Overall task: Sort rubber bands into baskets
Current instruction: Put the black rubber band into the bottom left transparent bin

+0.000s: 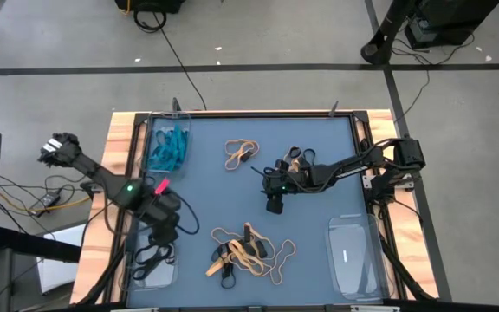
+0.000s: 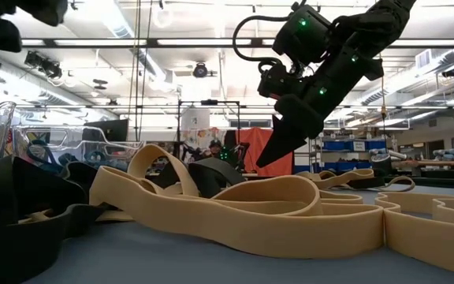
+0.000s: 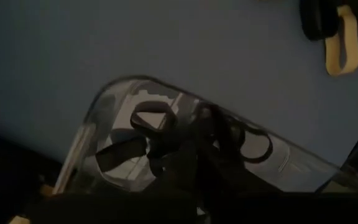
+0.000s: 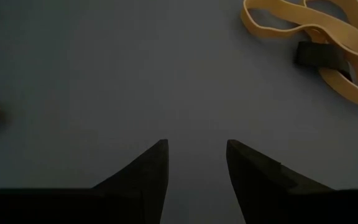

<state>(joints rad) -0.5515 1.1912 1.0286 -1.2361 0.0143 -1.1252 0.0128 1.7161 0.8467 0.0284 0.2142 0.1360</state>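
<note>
Right wrist view: right hand (image 4: pixel 196 163) parted, empty, above bare table (image 4: pixel 135 74).

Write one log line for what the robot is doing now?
left gripper: over clear plastic tray of black rubber bands | right gripper: open above blue mat

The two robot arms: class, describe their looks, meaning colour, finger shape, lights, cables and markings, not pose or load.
Both arms are dark, almost black, jointed links. The left arm carries a small green light and a pink-red tag near its wrist. The right arm shows green lights too, with looped black cable beside its wrist. The right gripper ends in two dark, flat, wedge-shaped fingers that taper to points.
</note>
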